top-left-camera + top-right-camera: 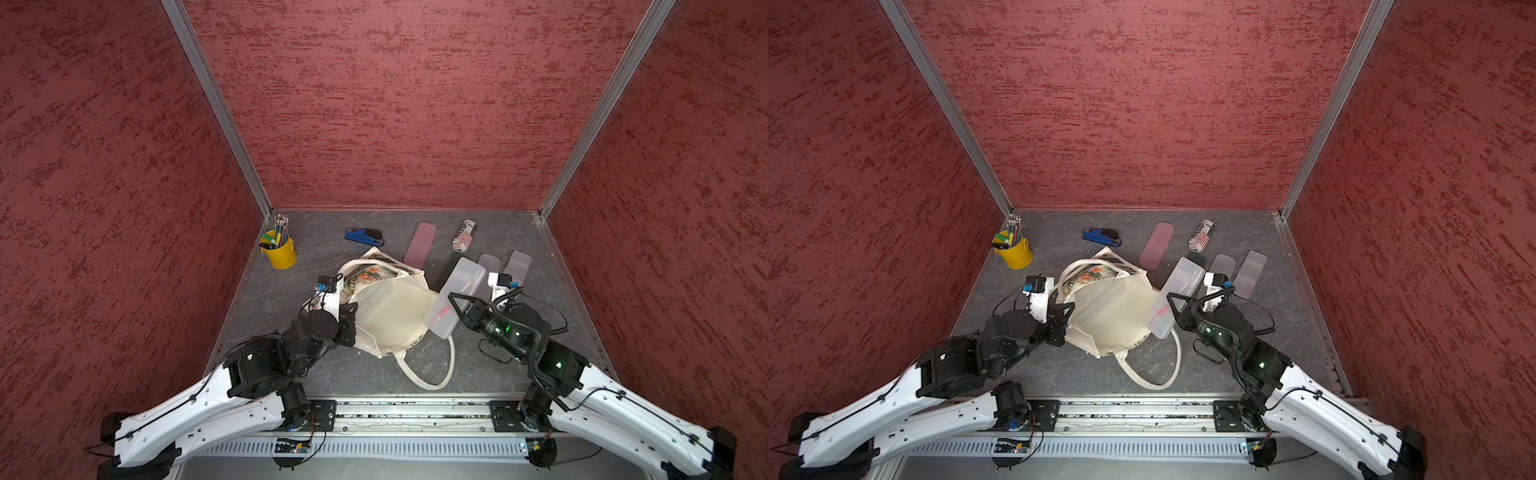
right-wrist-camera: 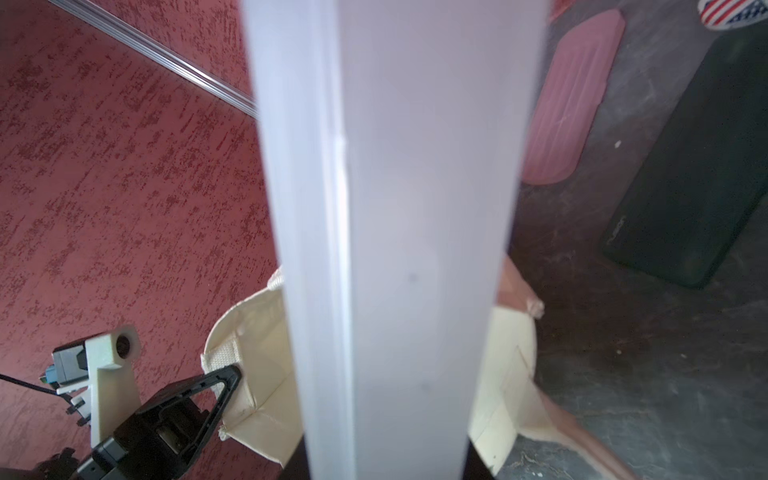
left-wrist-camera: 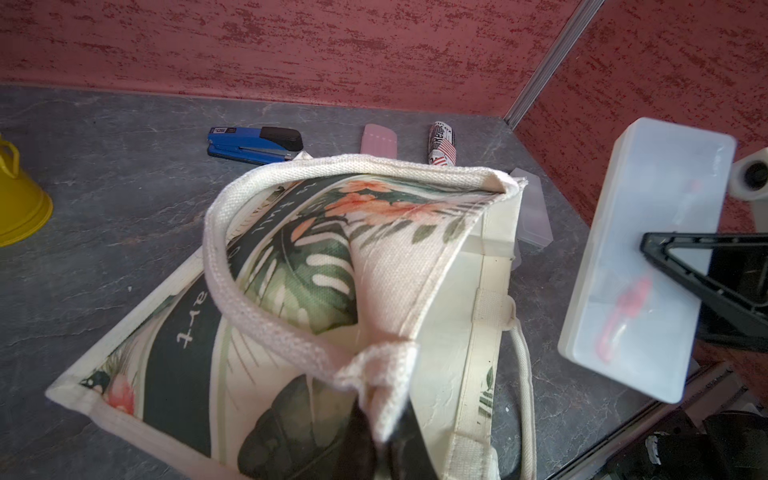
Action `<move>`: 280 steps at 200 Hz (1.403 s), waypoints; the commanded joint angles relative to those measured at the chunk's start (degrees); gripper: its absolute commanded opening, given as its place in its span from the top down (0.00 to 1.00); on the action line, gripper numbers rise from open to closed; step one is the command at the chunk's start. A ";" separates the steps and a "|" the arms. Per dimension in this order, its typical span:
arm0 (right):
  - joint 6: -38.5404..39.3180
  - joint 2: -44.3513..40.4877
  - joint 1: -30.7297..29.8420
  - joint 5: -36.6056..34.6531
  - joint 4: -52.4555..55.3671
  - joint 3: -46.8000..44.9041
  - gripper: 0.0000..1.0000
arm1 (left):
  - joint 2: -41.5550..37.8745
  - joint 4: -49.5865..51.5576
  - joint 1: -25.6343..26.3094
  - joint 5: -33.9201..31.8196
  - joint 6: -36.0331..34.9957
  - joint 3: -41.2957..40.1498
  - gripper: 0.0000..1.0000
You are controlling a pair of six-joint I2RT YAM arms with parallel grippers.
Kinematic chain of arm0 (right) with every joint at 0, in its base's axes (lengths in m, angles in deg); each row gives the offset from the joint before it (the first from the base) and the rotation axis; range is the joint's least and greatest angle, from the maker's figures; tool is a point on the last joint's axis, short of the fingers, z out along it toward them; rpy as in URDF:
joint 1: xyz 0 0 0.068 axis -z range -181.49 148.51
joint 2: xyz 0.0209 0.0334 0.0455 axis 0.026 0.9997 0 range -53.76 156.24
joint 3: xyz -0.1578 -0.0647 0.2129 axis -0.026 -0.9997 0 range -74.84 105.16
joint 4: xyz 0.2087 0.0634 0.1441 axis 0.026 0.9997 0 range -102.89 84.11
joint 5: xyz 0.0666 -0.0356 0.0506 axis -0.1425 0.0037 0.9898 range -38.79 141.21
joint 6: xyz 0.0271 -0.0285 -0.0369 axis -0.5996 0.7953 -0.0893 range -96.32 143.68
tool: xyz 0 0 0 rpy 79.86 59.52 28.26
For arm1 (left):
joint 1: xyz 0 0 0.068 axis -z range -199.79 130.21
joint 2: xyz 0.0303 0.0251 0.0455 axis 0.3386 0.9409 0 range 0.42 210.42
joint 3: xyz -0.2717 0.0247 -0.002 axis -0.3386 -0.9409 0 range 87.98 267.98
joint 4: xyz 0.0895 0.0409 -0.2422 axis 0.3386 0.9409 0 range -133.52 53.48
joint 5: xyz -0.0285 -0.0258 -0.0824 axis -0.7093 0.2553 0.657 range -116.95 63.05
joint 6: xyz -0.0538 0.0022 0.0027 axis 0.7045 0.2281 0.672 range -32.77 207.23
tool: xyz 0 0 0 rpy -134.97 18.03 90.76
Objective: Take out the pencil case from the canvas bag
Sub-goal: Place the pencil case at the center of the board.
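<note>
While one loose handle (image 1: 440, 374) lies flat on the table (image 1: 365, 374) close to the robot, the left gripper (image 3: 382, 432) is pinched tight on the other handle of the canvas bag (image 1: 390, 320), likely to keep the bag still and its mouth open. Just beside the bag, the right gripper (image 1: 454, 306) squeezes the cloudy pencil case (image 1: 459, 286), which looks lifted clear of the bag, up in the air. Farther back lie a pink case (image 1: 419, 245), a blue stapler (image 1: 365, 237) and a yellow cup (image 1: 279, 251) of pens, out of the way.
</note>
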 commanded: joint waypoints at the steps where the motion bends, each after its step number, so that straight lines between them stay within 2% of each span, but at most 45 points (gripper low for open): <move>1: 4.21 -0.37 1.19 -5.60 3.08 3.29 0.81 | -2.37 0.20 -0.17 -1.84 -0.69 0.40 1.00; 41: 8.33 5.01 6.27 -4.30 4.19 6.92 0.81 | -7.03 6.40 -0.26 -3.74 0.83 2.01 1.00; 62: 10.26 8.03 11.51 -2.12 4.48 7.78 0.82 | -10.46 8.21 -0.30 -4.30 1.61 2.20 1.00; 94: 13.08 11.88 23.75 1.41 8.29 9.74 0.83 | -13.77 9.29 -0.26 -3.67 2.38 1.42 1.00; 131: 19.47 17.09 38.20 2.41 17.23 13.33 0.83 | -12.06 8.61 -0.26 -2.89 1.77 0.62 1.00; 163: 17.17 18.17 49.95 11.01 16.19 8.70 0.87 | -8.77 3.44 -0.41 -2.72 -2.86 0.13 1.00; 189: 11.96 14.03 51.71 15.47 9.98 0.22 0.86 | -5.03 2.69 -1.21 -1.13 -7.06 2.61 1.00; 218: 10.98 12.71 53.10 14.78 12.11 -0.35 0.85 | -4.84 1.32 -1.83 -0.11 -8.23 2.29 1.00; 245: 8.73 10.28 53.54 17.36 10.56 -3.60 0.83 | -5.93 -0.66 -2.95 1.49 -9.77 1.10 1.00; 280: 10.56 10.10 54.88 17.60 12.83 -5.09 0.82 | -6.45 0.42 -4.30 2.84 -10.03 1.65 1.00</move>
